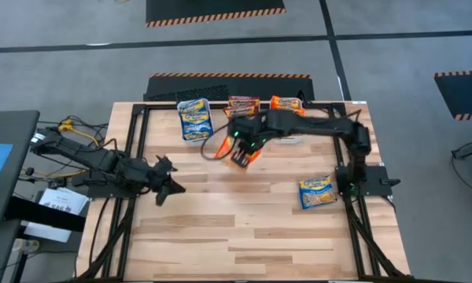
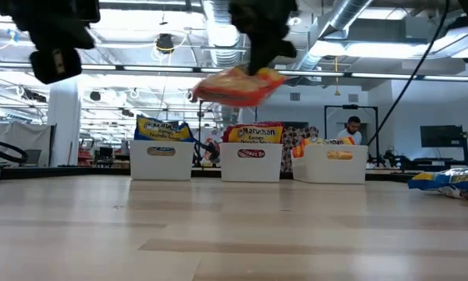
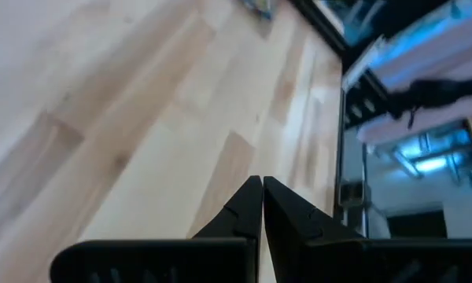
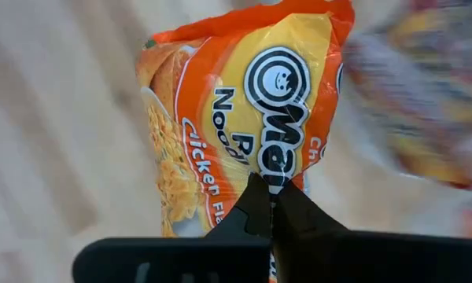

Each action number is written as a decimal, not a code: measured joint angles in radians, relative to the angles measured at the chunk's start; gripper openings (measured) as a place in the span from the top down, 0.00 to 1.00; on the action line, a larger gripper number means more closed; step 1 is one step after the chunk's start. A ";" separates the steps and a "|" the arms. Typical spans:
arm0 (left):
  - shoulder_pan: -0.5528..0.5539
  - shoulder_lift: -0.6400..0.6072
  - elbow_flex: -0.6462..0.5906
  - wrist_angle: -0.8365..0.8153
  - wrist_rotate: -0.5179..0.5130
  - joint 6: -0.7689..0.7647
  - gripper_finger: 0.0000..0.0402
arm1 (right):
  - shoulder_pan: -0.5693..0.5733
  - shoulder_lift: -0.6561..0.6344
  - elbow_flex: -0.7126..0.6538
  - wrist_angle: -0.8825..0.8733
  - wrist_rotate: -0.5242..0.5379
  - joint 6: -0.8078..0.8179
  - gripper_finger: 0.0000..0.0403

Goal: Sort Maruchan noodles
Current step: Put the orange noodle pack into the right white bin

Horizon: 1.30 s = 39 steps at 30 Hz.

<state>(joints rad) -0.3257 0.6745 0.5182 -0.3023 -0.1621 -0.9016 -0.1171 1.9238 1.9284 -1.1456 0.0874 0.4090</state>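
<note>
From above, the right gripper [image 1: 241,154] hangs over the wooden surface [image 1: 244,228] a little in front of three bins along the far edge, its fingers closed on an orange noodle packet [image 1: 237,151]. The packet's long axis looks to run diagonally, from the far left toward the near right. The blue bin [image 1: 195,119], the middle bin [image 1: 243,104] and the orange bin [image 1: 286,103] already hold packets; one blue packet [image 1: 317,192] lies loose near the right arm's base, so sorting seems mostly done, with two packets left. The left gripper [image 1: 170,179] waits over the left side, fingers shut and empty.

At table height, the orange packet [image 2: 238,85] rides well above the surface, roughly level, above the middle bin [image 2: 251,161].

The left wrist view shows closed fingers [image 3: 252,206] over bare wood.

The right wrist view shows fingers [image 4: 259,204] pinching the packet's [image 4: 236,126] end, its length stretching away from them.
</note>
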 joint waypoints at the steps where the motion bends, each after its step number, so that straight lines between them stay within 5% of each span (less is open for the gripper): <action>1: 0.014 -0.011 0.000 -0.004 -0.005 0.000 1.00 | -0.017 -0.017 0.000 -0.020 0.023 -0.017 0.99; 10: 0.113 -0.084 -0.002 0.025 -0.065 0.040 1.00 | -0.215 -0.159 0.000 -0.171 0.215 -0.251 0.99; 19: 0.209 -0.150 -0.002 0.041 -0.142 0.071 1.00 | -0.441 -0.222 -0.036 -0.205 0.259 -0.512 0.99; 27: 0.293 -0.176 -0.001 0.047 -0.190 0.098 1.00 | -0.535 -0.288 -0.253 -0.153 0.239 -0.645 0.99; 39: 0.393 -0.178 -0.001 0.027 -0.190 0.113 1.00 | -0.534 -0.432 -0.642 0.212 0.188 -0.882 0.98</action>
<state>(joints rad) 0.0670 0.4969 0.5171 -0.2752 -0.3523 -0.7891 -0.6509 1.4916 1.2861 -0.9339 0.2749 -0.4728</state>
